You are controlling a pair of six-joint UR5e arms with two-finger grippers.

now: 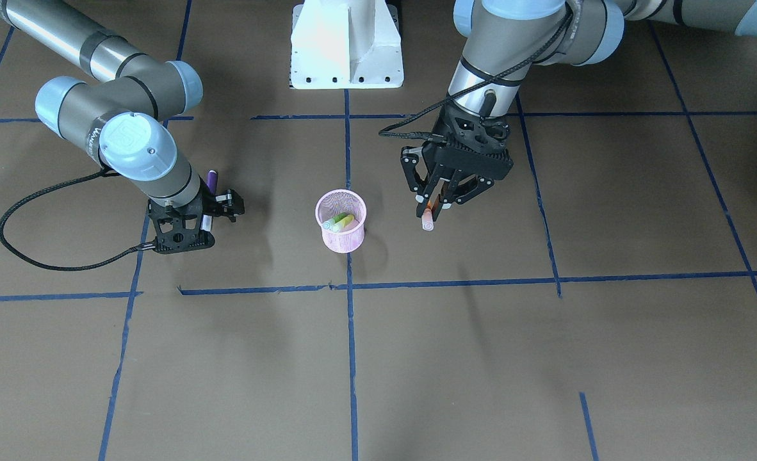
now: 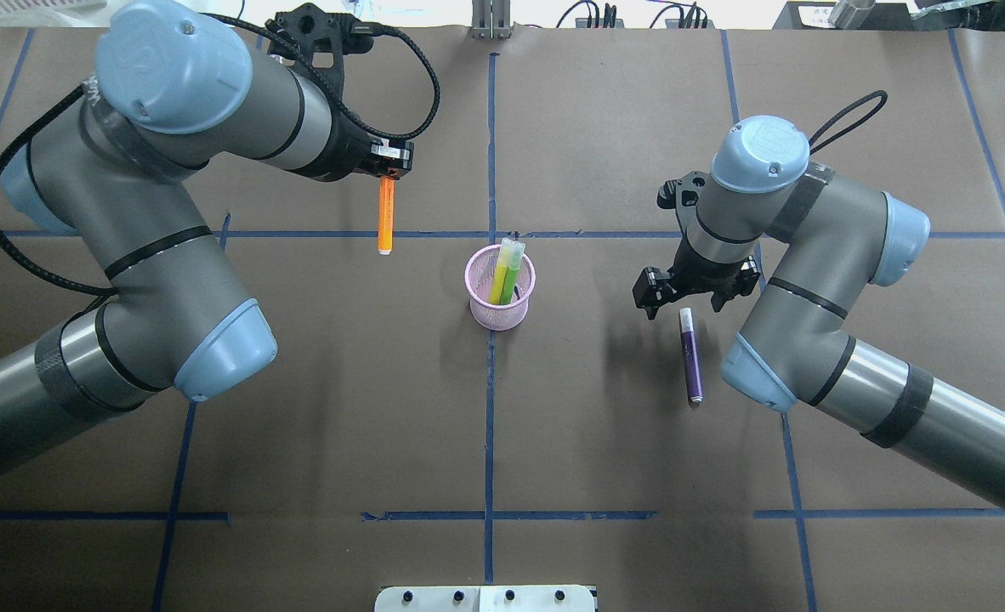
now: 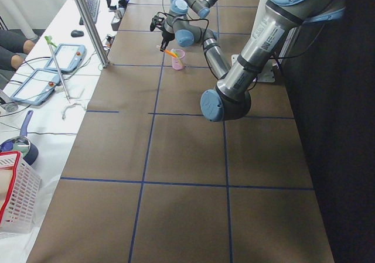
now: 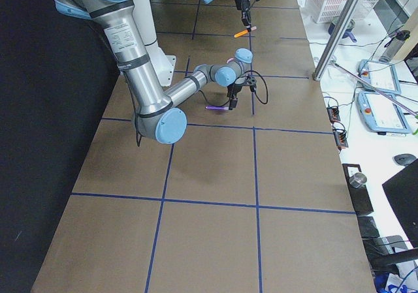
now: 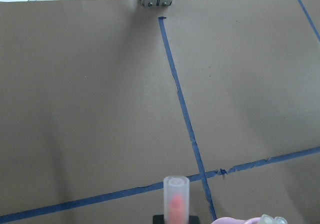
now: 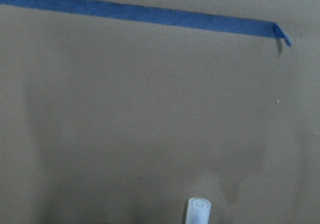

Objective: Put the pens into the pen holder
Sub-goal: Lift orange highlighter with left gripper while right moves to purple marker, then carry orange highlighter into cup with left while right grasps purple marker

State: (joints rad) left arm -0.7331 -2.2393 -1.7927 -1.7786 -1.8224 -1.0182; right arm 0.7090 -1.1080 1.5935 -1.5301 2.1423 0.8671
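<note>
The pink mesh pen holder (image 2: 494, 316) stands at the table's middle, also in the front view (image 1: 343, 242). A green pen (image 2: 512, 270) leans inside it, with a yellow one beside it. My left gripper (image 2: 388, 168) is shut on the orange pen (image 2: 385, 217), held in the air left of the holder; the pen shows in the front view (image 1: 428, 218) and the left wrist view (image 5: 176, 199). The purple pen (image 2: 690, 353) lies flat on the table. My right gripper (image 2: 689, 293) is open, low over its pale cap end (image 6: 199, 211).
The white robot base (image 1: 346, 45) stands at the table's robot side. Blue tape lines (image 2: 491, 408) cross the brown table cover. The holder's pink rim (image 5: 235, 221) shows at the bottom edge of the left wrist view.
</note>
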